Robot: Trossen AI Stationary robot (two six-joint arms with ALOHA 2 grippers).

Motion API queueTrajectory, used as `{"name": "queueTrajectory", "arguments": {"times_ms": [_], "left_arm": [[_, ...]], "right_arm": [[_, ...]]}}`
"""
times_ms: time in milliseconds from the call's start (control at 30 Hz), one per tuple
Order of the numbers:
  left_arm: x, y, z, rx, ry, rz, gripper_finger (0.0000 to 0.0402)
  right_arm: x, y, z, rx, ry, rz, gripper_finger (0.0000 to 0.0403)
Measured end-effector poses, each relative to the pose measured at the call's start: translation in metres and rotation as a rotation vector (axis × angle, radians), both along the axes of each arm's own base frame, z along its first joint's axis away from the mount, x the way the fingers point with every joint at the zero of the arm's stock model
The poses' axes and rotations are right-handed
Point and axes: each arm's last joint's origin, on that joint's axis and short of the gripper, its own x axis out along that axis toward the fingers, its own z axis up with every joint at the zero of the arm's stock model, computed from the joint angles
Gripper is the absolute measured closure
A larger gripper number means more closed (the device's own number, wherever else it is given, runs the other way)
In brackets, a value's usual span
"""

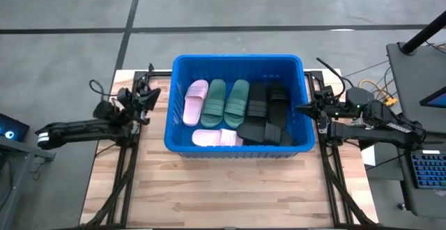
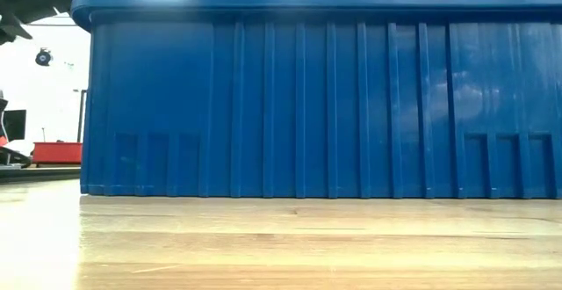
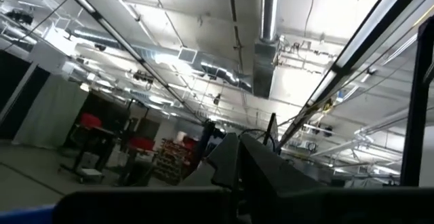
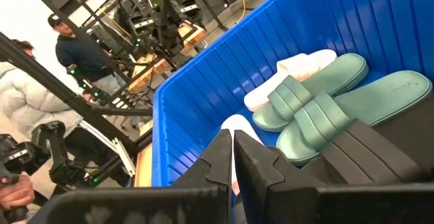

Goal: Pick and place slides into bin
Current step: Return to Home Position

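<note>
The blue bin [image 1: 237,60] stands in the middle of the table and fills the low view [image 2: 307,105]. Inside lie several slides: a pink one [image 1: 195,102], two sage green ones [image 1: 214,103] [image 1: 237,103], black ones [image 1: 267,104], and near the bin's front wall another pink one [image 1: 212,138] and a black one [image 1: 265,134]. My left gripper [image 1: 150,96] hovers shut and empty just outside the bin's left wall. My right gripper [image 1: 304,109] is shut and empty at the bin's right rim. The right wrist view shows the green slides [image 4: 325,105], a pink one [image 4: 298,69] and a black one [image 4: 369,157].
Bare wooden table [image 1: 223,195] lies in front of the bin. Dark frame rails run along both table sides [image 1: 125,174] [image 1: 334,181]. A laptop stand [image 1: 418,70] is at the right. People [image 4: 74,47] stand beyond the table's left side. The left wrist view shows the ceiling and the far room.
</note>
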Motion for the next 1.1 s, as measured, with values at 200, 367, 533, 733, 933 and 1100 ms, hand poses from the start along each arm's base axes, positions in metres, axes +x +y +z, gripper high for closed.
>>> {"name": "queueTrajectory", "arguments": {"times_ms": [200,367,533,733,933,1100], "left_arm": [[-0.006,-0.004,-0.005,0.013,-0.026,0.001,0.0401],[0.0,-0.007,-0.018,0.003,0.03,-0.006,0.0401],[-0.006,-0.008,-0.03,0.06,-0.056,0.019,0.0401],[-0.007,-0.009,-0.031,0.083,-0.036,0.038,0.0401],[-0.003,-0.009,-0.039,0.097,0.07,0.025,0.0402],[0.001,-0.008,-0.046,0.087,0.146,0.019,0.0401]], "right_arm": [[0.003,-0.001,-0.001,0.026,0.013,-0.004,0.0394],[0.006,-0.001,0.0,0.035,0.009,-0.006,0.0394],[0.006,-0.001,0.002,0.05,-0.014,-0.009,0.0394],[0.006,-0.001,0.002,0.075,-0.014,-0.014,0.0394],[0.002,-0.001,0.011,0.048,-0.036,-0.027,0.0394],[-0.002,-0.001,0.02,0.029,-0.058,-0.063,0.0394]]}}
